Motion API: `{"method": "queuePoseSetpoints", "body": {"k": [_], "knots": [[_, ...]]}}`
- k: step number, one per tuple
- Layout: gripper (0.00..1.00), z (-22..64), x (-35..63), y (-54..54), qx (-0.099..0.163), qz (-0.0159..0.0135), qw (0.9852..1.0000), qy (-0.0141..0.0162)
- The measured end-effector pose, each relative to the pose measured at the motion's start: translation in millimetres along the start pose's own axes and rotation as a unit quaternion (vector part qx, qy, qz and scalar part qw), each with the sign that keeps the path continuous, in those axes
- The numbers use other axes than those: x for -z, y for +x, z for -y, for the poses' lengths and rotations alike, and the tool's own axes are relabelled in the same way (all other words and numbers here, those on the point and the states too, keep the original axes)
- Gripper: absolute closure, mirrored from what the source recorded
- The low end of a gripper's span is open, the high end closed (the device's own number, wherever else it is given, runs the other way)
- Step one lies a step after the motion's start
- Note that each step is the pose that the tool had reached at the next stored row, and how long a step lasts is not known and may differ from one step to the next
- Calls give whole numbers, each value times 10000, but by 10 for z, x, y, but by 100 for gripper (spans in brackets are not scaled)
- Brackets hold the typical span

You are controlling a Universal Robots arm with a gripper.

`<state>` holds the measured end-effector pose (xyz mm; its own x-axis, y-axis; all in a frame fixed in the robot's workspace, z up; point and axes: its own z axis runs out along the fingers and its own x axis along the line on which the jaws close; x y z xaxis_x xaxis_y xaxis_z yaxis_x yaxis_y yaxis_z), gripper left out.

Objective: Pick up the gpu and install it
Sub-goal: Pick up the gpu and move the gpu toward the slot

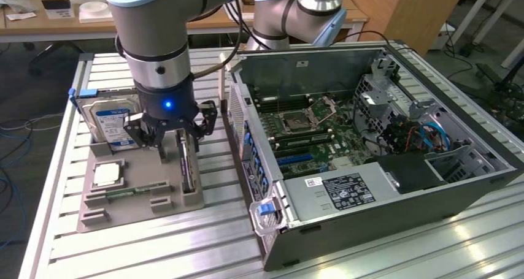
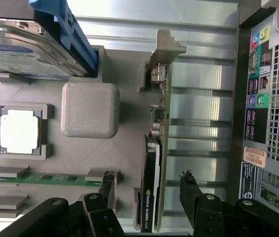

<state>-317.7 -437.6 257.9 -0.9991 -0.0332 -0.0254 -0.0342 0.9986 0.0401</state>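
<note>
The gpu [image 2: 153,163] stands on its long edge in a slot of the grey parts holder [image 2: 129,84], with its pale metal bracket [image 2: 165,47] at one end and a dark cooler face on the side. In the exterior view it is a dark blade [image 1: 188,171] under the arm. My gripper [image 1: 178,145] hangs low over it. Its two black fingers [image 2: 107,180] straddle the card, and a gap shows on each side. The gripper [image 2: 147,178] is open and holds nothing.
The holder [image 1: 139,190] also carries a hard drive [image 1: 110,122], a CPU [image 1: 107,175] and a memory stick [image 1: 129,193]. The open computer case [image 1: 458,187] lies at the exterior view's right, motherboard [image 1: 303,132] exposed. Its rear panel [image 2: 267,98] is close beside the gpu.
</note>
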Motion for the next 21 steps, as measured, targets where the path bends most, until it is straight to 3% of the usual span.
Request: {"method": "queuePoseSetpoints", "body": {"k": [21], "knots": [[35,-34,-182,-2,-233,9,9997,9]]}}
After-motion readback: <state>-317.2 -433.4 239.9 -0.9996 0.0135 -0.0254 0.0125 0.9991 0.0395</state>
